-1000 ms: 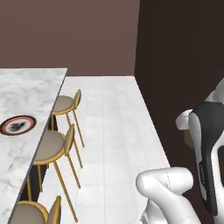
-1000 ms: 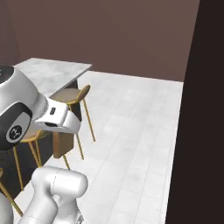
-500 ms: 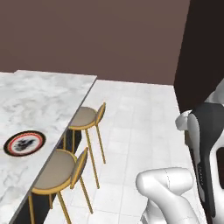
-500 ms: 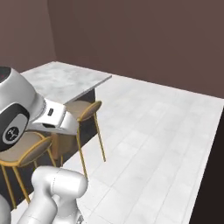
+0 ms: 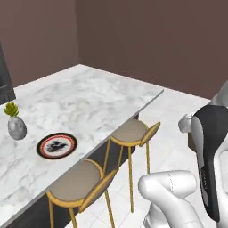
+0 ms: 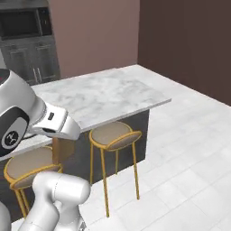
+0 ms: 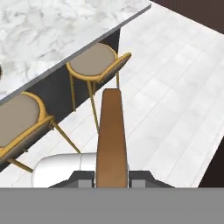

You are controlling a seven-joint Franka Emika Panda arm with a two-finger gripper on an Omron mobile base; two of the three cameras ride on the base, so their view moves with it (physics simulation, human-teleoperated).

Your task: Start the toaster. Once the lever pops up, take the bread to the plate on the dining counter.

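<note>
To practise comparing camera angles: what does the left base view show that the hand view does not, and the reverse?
Left base view: the plate and a grey vase with a yellow-green plant, both on the dining counter.
Hand view: the bread, seen edge-on, clamped in the gripper.
Both: the white marble dining counter, two tan stools on gold legs and the pale tiled floor.

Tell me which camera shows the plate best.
The left base view: the plate lies whole on the dining counter, near the vase. The right base view and hand view show counter and stools instead.
</note>
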